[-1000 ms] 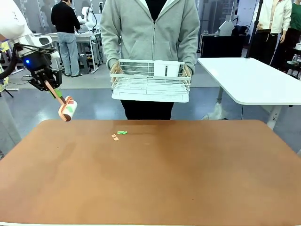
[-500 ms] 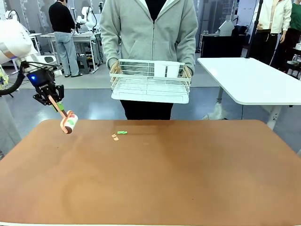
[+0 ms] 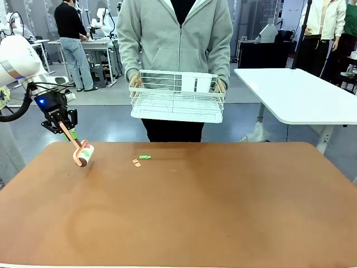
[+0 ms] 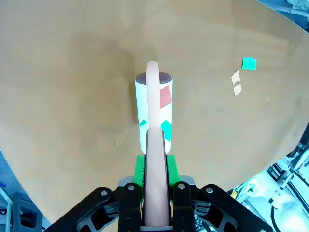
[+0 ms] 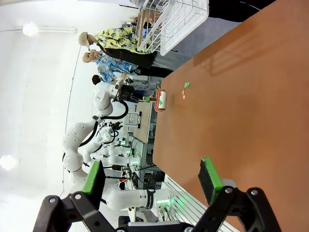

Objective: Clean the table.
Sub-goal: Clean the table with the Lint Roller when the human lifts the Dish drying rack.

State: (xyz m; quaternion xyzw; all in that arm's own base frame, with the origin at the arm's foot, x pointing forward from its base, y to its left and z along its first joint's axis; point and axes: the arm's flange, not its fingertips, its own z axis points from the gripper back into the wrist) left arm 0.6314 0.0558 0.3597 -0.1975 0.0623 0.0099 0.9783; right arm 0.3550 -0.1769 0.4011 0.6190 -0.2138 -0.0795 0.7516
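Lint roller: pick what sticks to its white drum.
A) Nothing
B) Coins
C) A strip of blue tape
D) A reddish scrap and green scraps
D: in the left wrist view the lint roller, clamped in the left gripper, carries a reddish scrap and green scraps on its drum.

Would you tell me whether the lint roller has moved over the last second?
Yes. The lint roller has dropped toward the table, slightly nearer the paper scraps.
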